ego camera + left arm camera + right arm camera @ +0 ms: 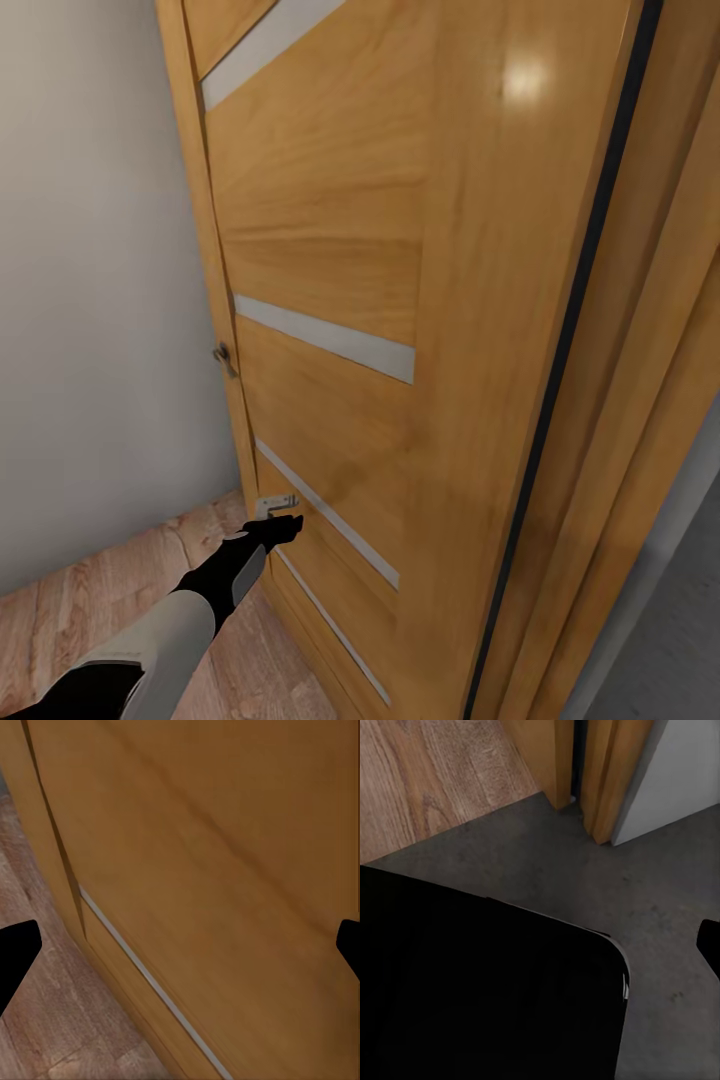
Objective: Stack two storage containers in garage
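Note:
The two storage containers are out of view. A light wooden door (400, 250) with pale horizontal strips stands close in front of me. My left gripper (280, 527) reaches low toward the door's bottom panel, next to a small metal fitting (276, 504). Seen from the left wrist, my left gripper (180, 945) is open, its black fingertips (15, 952) far apart with nothing between them, facing the door (225, 832). From the right wrist, one fingertip (709, 945) of my right gripper (544, 949) sits at the picture's edge over the dark grey concrete floor (660, 892).
A metal handle (224, 358) sticks out at the door's left edge. A pale wall (100, 300) and wood plank floor (110, 580) lie to the left. Grey floor (670, 640) shows past the door frame (607, 765). A black part of my body (472, 982) covers the near floor.

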